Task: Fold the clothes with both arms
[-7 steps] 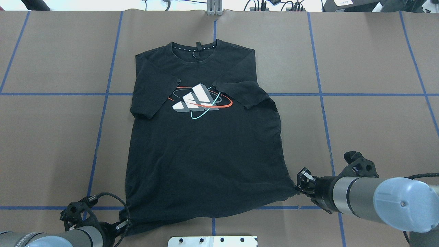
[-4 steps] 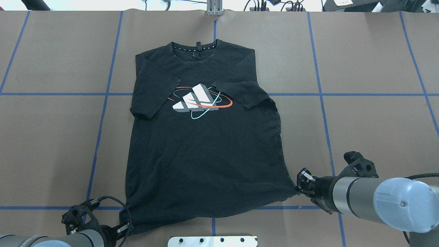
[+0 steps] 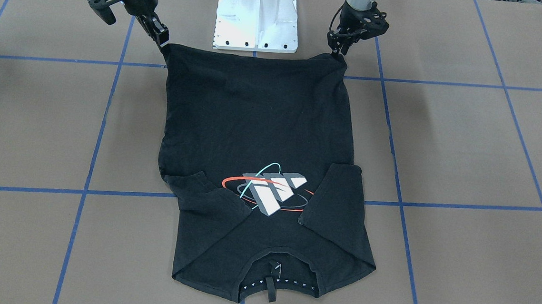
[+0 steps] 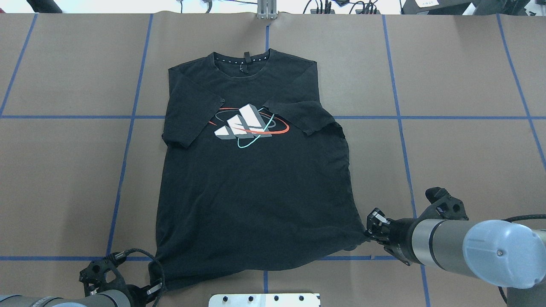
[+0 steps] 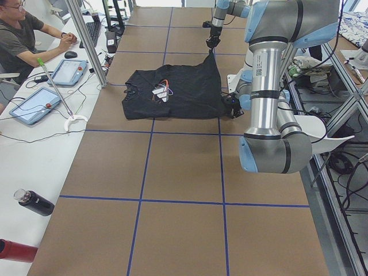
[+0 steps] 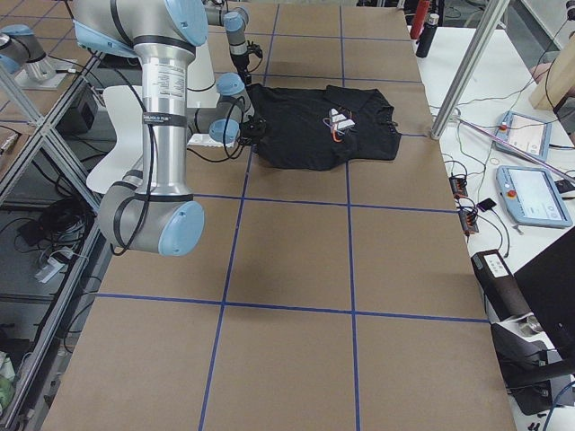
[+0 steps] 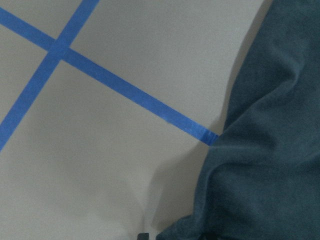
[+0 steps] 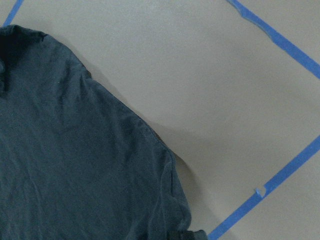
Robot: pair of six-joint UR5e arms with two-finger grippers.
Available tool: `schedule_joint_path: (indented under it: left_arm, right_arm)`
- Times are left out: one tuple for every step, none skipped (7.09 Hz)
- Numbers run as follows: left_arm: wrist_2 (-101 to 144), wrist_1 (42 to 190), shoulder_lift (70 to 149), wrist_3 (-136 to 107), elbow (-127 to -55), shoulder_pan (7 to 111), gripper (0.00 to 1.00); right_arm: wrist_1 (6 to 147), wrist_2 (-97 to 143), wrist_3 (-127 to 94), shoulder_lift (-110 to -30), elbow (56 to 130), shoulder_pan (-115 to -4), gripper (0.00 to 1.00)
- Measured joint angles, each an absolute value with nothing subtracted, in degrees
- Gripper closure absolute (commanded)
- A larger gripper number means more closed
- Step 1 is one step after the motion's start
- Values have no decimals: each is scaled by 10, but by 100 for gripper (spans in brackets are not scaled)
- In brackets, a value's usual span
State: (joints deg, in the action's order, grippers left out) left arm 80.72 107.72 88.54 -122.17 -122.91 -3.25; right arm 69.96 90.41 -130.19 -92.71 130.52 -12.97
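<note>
The black T-shirt (image 4: pixel 256 192) lies face up on the brown table, collar at the far side, both sleeves folded in beside the chest graphic (image 4: pixel 245 125). My left gripper (image 4: pixel 155 286) is part open at the hem's near left corner. My right gripper (image 4: pixel 370 230) is shut on the hem's near right corner, and the cloth is drawn taut to it. In the front-facing view the T-shirt (image 3: pixel 254 122) lies on the table with its hem between the left gripper (image 3: pixel 337 51) and the right gripper (image 3: pixel 163 42). Both wrist views show dark cloth (image 7: pixel 270 175) (image 8: pixel 75 165), blue tape and bare table.
The white pedestal base (image 3: pixel 256 17) stands just behind the hem, between the arms. Blue tape lines (image 4: pixel 401 117) grid the table. A metal post (image 4: pixel 266 10) stands at the far edge. An operator's desk with tablets (image 5: pixel 34 103) lies beyond the far side.
My left gripper has barely moved. My right gripper has hardly moved.
</note>
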Motion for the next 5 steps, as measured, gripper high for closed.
schedule_joint_path:
  left_arm:
    - [808,1077,886,-1222,-1229,-32,65]
    - [808,1077,886,-1222,-1228,-32,65]
    - [808,1078,886,-1221,-1227,-32,58]
    - [808,1078,886,-1221,-1227,-31,54]
    - [808,1077,885,-1221,-1226,-30,53]
  right_arm:
    - [700,905,-1302,-927,1305,-130,100]
    - [700,905,-1302,-926,1306,-130,100]
    - [700,906,-1302,-926,1306,-131,100]
    - [700,907,-1302,-926,1307,-132,100]
    - [700,907,-1302,-926,1308,-133,100]
